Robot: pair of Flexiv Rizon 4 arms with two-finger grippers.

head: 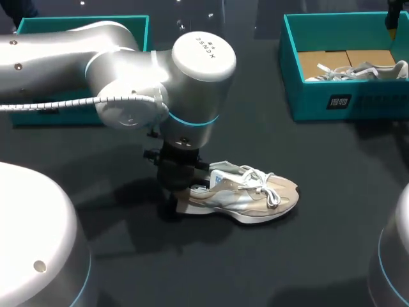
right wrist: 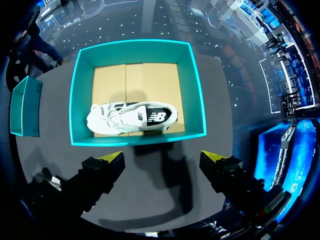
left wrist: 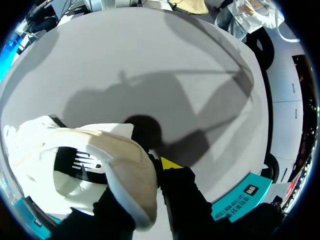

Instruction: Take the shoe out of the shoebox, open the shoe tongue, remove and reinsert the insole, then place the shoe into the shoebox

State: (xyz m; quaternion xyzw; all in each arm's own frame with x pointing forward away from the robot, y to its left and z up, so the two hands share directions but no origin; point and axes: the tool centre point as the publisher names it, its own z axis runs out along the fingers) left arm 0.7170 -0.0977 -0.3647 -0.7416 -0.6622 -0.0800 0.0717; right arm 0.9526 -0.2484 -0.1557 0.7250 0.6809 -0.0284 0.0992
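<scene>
A beige and white shoe (head: pixel 252 195) with white laces lies on its sole on the dark table, toe to the right. My left gripper (head: pixel 182 195) stands at its heel, coming straight down from above. In the left wrist view the gripper (left wrist: pixel 145 182) is shut on the beige heel collar of the shoe (left wrist: pixel 90 165); one yellow fingertip (left wrist: pixel 170 163) shows, the other is hidden behind the heel. My right gripper (right wrist: pixel 162 160) hangs open above the teal shoebox (right wrist: pixel 199 90), nothing between its fingers. A second white shoe (right wrist: pixel 132 117) lies inside that shoebox (head: pixel 319 102).
A second teal box (head: pixel 38 29) stands at the back left, mostly hidden behind my left arm (head: pixel 128 70); the same teal box (right wrist: pixel 25 107) also shows in the right wrist view. Bare table lies between the shoe and the shoebox.
</scene>
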